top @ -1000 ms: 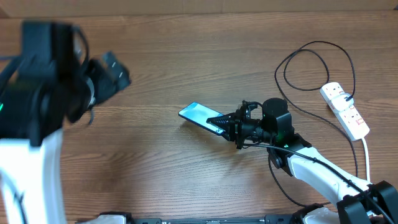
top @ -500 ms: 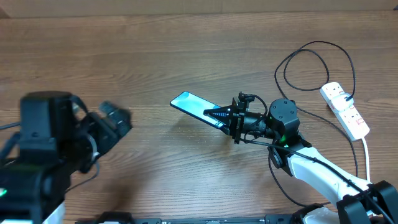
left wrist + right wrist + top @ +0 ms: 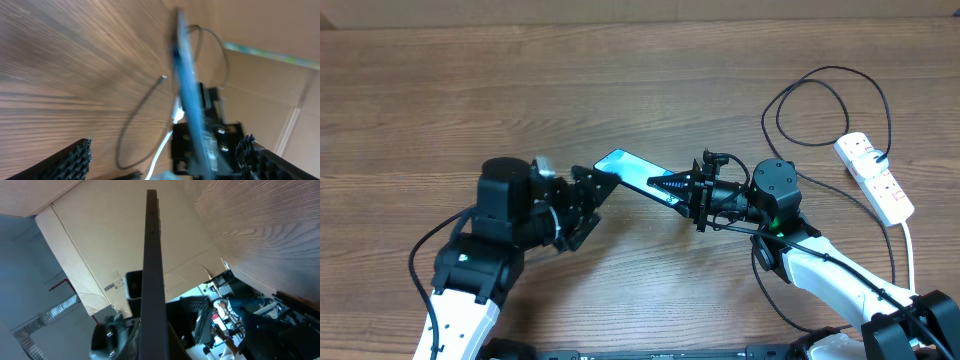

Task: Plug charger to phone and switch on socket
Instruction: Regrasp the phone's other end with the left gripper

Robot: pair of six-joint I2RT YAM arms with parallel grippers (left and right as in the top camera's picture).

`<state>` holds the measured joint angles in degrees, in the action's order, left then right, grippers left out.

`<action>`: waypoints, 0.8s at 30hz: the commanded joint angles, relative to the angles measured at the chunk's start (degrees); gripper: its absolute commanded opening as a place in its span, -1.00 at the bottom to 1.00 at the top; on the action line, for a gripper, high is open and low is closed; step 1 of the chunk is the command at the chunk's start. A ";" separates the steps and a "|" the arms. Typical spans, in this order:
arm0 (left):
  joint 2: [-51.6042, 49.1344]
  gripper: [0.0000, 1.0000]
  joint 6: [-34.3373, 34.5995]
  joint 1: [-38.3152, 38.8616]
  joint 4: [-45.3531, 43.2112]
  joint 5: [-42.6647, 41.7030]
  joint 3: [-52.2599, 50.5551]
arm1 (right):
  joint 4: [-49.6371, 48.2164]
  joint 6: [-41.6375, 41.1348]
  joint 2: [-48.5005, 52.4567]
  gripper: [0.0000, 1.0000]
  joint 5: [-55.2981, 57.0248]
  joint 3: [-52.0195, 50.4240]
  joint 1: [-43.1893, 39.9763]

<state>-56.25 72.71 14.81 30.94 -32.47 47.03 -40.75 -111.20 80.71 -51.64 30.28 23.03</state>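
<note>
My right gripper (image 3: 672,187) is shut on the right end of the phone (image 3: 625,169) and holds it tilted above the table. In the right wrist view the phone (image 3: 152,270) shows edge-on between the fingers (image 3: 160,345). My left gripper (image 3: 592,195) is open at the phone's free left end. In the left wrist view the blue phone (image 3: 191,112) stands edge-on between the wide-apart fingers (image 3: 166,145), not touching either. The charger (image 3: 825,72) loops thin and black at the back right, its plug in the socket (image 3: 876,178). Its small tip (image 3: 163,77) lies on the wood.
The socket's thick white cord (image 3: 910,250) runs toward the front right, and shows in the left wrist view (image 3: 167,137). The right arm (image 3: 820,265) stretches from the front right corner. The left arm's body (image 3: 480,260) is at the front left.
The left arm has swung in from the far left and now has its open gripper at the phone's left end. The right gripper lifted the phone slightly, then held still.
</note>
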 commanded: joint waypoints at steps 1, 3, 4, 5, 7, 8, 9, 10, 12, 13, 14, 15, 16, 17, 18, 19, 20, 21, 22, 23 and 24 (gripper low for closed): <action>0.42 0.68 8.31 3.41 -3.34 5.51 -0.37 | -0.33 -0.04 -0.59 -0.92 -0.42 0.92 0.26; -0.31 0.65 8.57 4.83 -5.66 6.21 -0.37 | 0.74 -0.02 -0.59 -0.92 -1.03 0.92 0.26; -0.90 0.64 8.59 5.46 -6.58 6.40 -0.37 | 1.38 -0.04 -0.59 -0.92 -1.64 0.92 0.26; -1.79 0.61 8.81 6.14 -7.43 6.80 -0.37 | 1.46 -0.09 -0.59 -0.92 -2.16 0.92 0.26; -3.74 0.48 9.68 6.84 -7.56 7.43 -0.39 | 1.42 -1.14 -0.59 -0.92 -3.10 0.92 0.28; -4.76 0.43 9.94 6.99 -7.67 7.39 -0.39 | 1.42 -1.77 -0.59 -0.92 -3.45 0.92 0.28; -6.10 0.35 10.67 7.04 -7.76 7.26 -0.37 | 1.40 -1.77 -0.59 -0.92 -3.56 0.92 0.28; -7.08 0.31 11.04 7.04 -7.76 6.99 -0.37 | 1.40 -1.77 -0.59 -0.92 -3.56 0.92 0.28; -10.36 0.12 12.39 7.04 -10.47 5.92 -0.39 | 1.40 -1.75 -0.59 -0.92 -3.52 0.92 0.28; -11.15 0.10 13.05 7.04 -12.02 5.75 -0.39 | 1.42 -1.73 -0.59 -0.92 -3.45 0.92 0.28; -11.91 0.06 13.77 7.04 -13.99 5.35 -0.37 | 1.42 -1.70 -0.59 -0.92 -3.23 0.92 0.28; -12.37 0.03 14.38 7.04 -15.41 5.18 -0.37 | 1.42 -1.68 -0.59 -0.92 -2.93 0.92 0.28; -12.96 -0.06 15.89 7.04 -17.64 4.76 -0.39 | 1.44 -1.25 -0.59 -0.92 -1.90 0.92 0.28; -13.22 -0.08 17.14 7.04 -18.60 4.70 -0.39 | 1.46 -0.74 -0.59 -0.92 -1.14 0.92 0.28; -13.42 -0.11 18.67 7.04 -19.26 4.35 -0.37 | 1.46 0.37 -0.59 -0.92 -0.28 0.92 0.28; -13.46 -0.14 20.44 7.04 -19.21 4.37 -0.37 | 1.44 2.23 -0.59 -0.92 0.96 0.92 0.28; -13.46 -0.16 21.05 7.02 -19.19 4.35 -0.37 | 1.44 3.87 -0.59 -0.92 1.97 0.92 0.28; -13.46 -0.19 21.59 7.04 -19.17 4.33 -0.37 | 1.44 6.29 -0.59 -0.92 3.19 0.92 0.28; -13.46 -0.20 21.64 7.04 -19.19 4.04 -0.37 | 1.42 9.35 -0.59 -0.92 4.50 0.92 0.28; -13.46 -0.23 21.66 7.04 -19.19 3.82 -0.37 | 1.42 11.74 -0.59 -0.92 5.46 0.92 0.28; -13.49 -0.25 21.70 7.06 -19.19 3.37 -0.37 | 1.42 13.57 -0.59 -0.92 6.12 0.92 0.28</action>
<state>-69.25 91.83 21.41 12.01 -27.46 46.52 -38.41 -106.17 80.71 -49.41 30.28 23.03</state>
